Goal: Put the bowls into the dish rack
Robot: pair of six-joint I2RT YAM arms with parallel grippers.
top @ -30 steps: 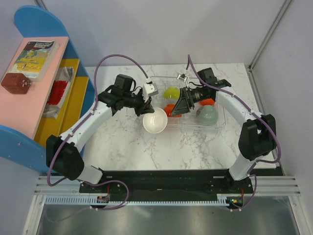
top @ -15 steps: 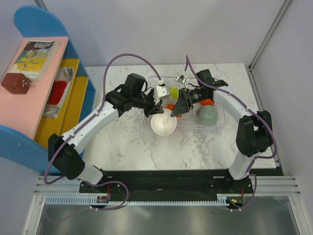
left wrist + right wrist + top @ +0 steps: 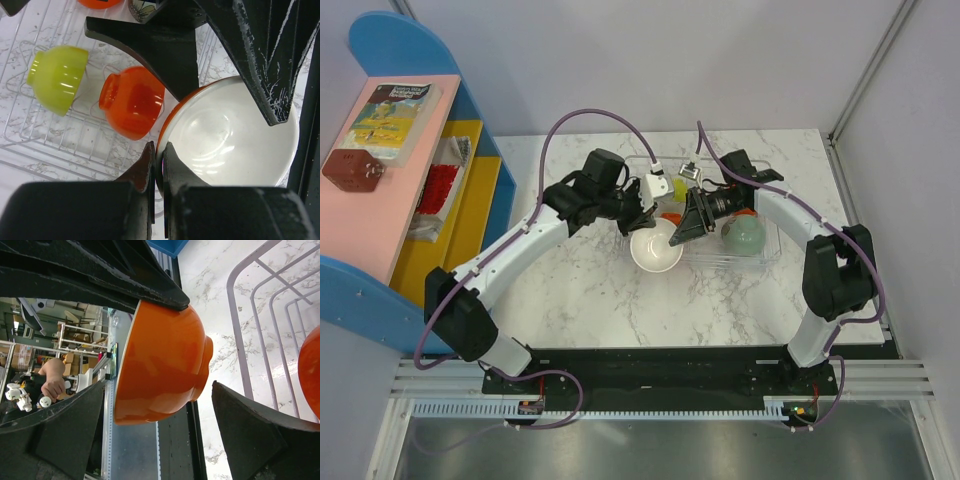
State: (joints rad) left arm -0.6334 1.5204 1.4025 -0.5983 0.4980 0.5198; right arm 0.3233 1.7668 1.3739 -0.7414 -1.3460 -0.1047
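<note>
The left gripper [image 3: 159, 152] is pinching a white-lined orange plastic bowl [image 3: 230, 135] by its rim, while the right gripper [image 3: 157, 387] is gaping wide around it, not gripping. Beyond both, seemingly four bowls [image 3: 132, 102] are already sitting in the white wire dish rack [image 3: 45, 142].

The left gripper [image 3: 644, 224] has carried the held bowl [image 3: 656, 250] slightly rightward over the rack's near-left corner, where the bowl still overlaps the rack's edge. Its arm has swung over the rack's left end, and from above its wrist now hides most of the lime bowl [image 3: 57, 77], which was in plain sight a second ago. The right gripper [image 3: 678, 232] has shifted slightly toward that corner, so its spread fingers now flank the held bowl.
</note>
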